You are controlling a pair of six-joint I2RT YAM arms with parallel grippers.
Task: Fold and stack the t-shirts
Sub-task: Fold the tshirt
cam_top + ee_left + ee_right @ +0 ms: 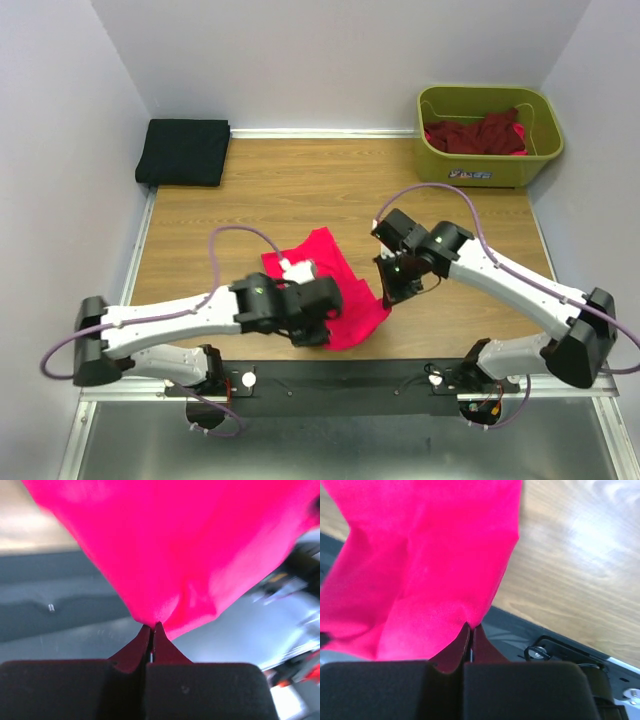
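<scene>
Left claw (151, 626) and right claw (470, 626) pinch partly hidden pink t-shirt (328, 262).

One bright pink-red cloth t-shirt (335, 270) and one folded black cloth t-shirt (185, 152) are counted. One olive-green plastic tub (500, 165) is seen — the dark maroon cloth shirts (480, 135) heaped in it cannot be numbered. Two white robot arms are counted — left arm (170, 322), right arm (510, 278).
</scene>
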